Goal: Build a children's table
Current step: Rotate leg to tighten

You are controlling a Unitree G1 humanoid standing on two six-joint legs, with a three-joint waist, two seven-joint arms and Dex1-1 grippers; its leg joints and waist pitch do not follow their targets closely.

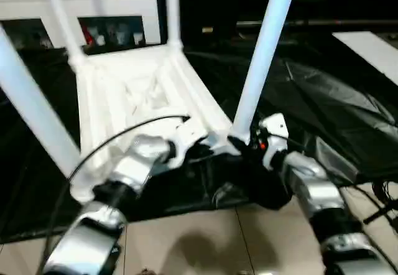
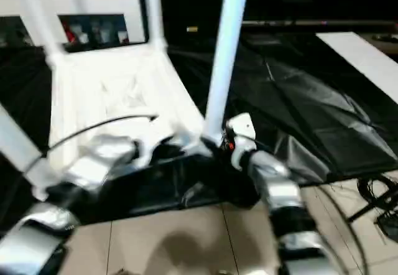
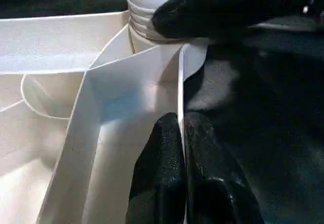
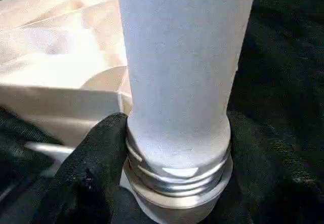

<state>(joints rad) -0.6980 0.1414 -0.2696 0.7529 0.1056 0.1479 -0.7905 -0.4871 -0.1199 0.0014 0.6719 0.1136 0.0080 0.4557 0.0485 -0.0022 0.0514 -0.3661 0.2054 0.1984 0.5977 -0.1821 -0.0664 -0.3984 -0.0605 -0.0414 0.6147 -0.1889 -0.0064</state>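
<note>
The white tabletop (image 1: 124,94) lies upside down on a black sheet, ribbed underside up. Several white legs stand upright in its corner sockets. My left gripper (image 3: 182,168) is shut on the thin side wall of the tabletop (image 3: 126,97) near the front right corner. The front right leg (image 1: 261,57) rises from that corner. My right gripper (image 1: 242,144) is closed around its threaded base. In the right wrist view two black fingers hold the leg's base, one on each side. The same gripper's finger (image 3: 228,6) crosses the leg's base in the left wrist view.
The black sheet (image 1: 323,101) spreads crumpled to the right. Beige floor tiles (image 1: 205,237) lie in front of it. A white cabinet with glass doors (image 1: 112,32) stands behind. A white board (image 1: 373,48) lies at the back right, and cables (image 1: 379,206) at the right edge.
</note>
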